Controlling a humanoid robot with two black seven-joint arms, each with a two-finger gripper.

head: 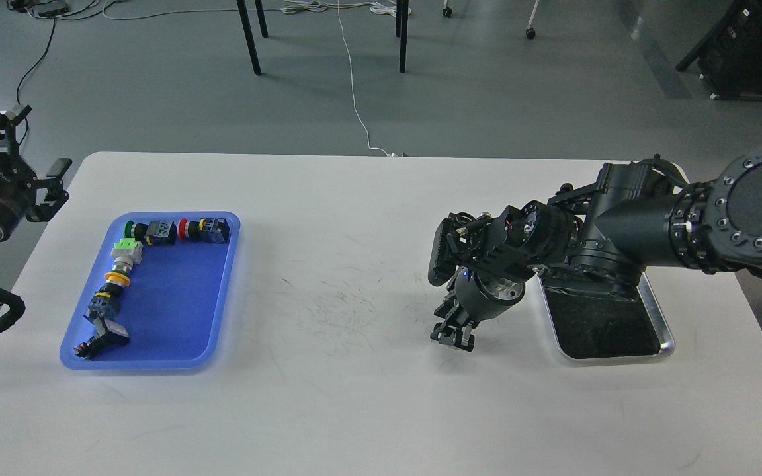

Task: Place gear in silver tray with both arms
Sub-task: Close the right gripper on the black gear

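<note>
A white table point(354, 396) filled the lower two thirds of the frame, its middle marked with dark scuffs point(335, 304). At lower left a blue plastic tray point(182, 311) lay flat on it. Small push-button switches point(149, 233) sat inside the tray along its far and left edges, in green, red, yellow and black. Beyond the table, grey floor showed at the top, crossed by a white cable point(353, 92). Black furniture legs point(249, 36) stood at upper centre.

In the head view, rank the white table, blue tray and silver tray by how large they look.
1. White table, by far the largest.
2. Blue tray.
3. Silver tray, though the right arm hides its far part, so its full extent is unsure.
</note>
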